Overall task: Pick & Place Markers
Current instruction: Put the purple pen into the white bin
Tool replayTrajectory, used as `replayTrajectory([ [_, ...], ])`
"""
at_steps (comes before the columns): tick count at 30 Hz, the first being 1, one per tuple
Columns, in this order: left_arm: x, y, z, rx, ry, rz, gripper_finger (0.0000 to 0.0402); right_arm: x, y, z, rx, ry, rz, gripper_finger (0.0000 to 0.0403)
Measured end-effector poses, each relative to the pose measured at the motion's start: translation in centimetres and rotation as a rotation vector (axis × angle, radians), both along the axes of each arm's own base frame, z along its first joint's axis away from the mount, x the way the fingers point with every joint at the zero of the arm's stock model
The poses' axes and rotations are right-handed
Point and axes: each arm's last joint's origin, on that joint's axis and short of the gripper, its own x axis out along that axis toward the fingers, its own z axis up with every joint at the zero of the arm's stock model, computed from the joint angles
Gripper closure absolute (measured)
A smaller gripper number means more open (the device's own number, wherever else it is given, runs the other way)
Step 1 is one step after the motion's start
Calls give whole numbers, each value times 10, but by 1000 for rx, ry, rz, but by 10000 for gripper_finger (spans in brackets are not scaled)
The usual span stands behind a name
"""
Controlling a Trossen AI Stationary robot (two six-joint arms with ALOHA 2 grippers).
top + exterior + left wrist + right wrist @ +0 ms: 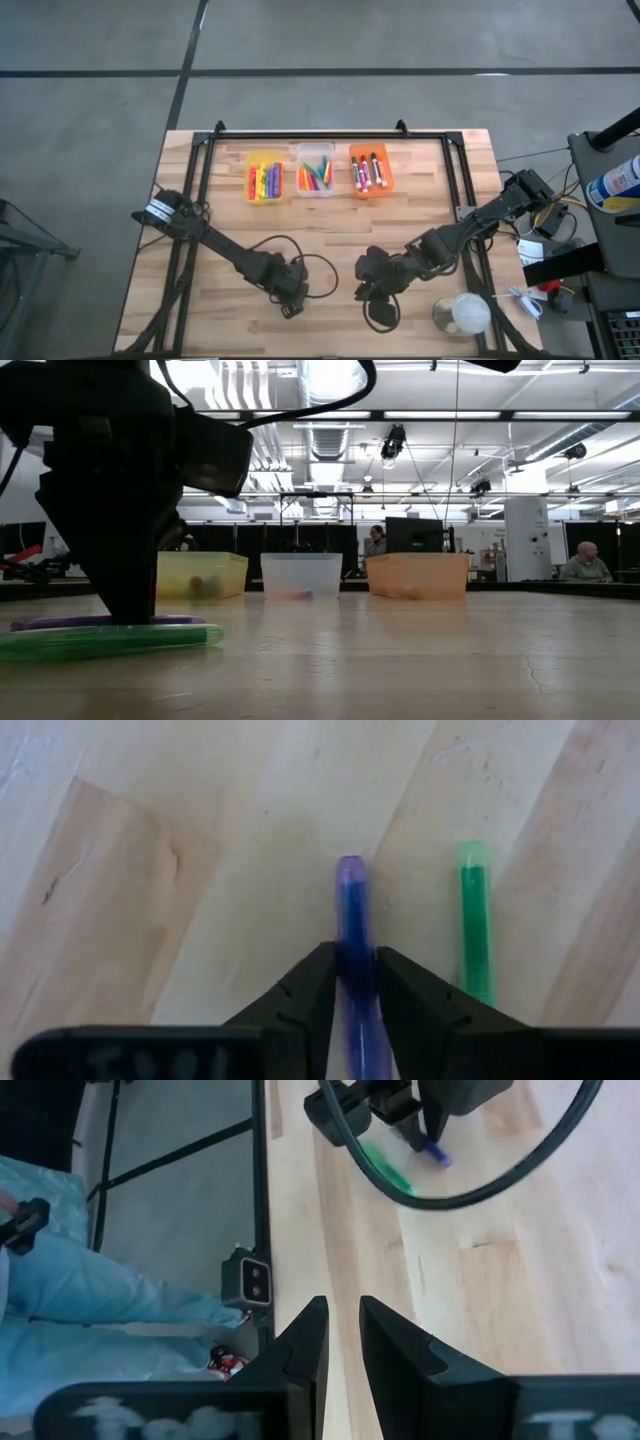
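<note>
The left gripper [354, 982] is clamped on a purple marker [352, 935] lying flat on the wooden table [150, 870]. A green marker [474, 925] lies parallel just beside it. The right gripper [343, 1342], nearby, holds nothing, fingers slightly apart.

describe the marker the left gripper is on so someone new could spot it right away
On the wooden table, look near the front edge, away from the three bins, at the left gripper. Its fingers straddle a purple marker lying flat. Its only neighbour, a green marker, lies parallel beside it, untouched.
</note>
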Motion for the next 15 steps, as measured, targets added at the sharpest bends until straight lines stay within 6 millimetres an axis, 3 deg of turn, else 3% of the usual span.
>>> replayTrajectory([
  [8,8,18,1,-4,1,-48,372,1,-2,0,-2,-5,-64,346],
  [15,15,49,11,65,-28,-14,365,1,-2,0,-6,-10,-91,346],
])
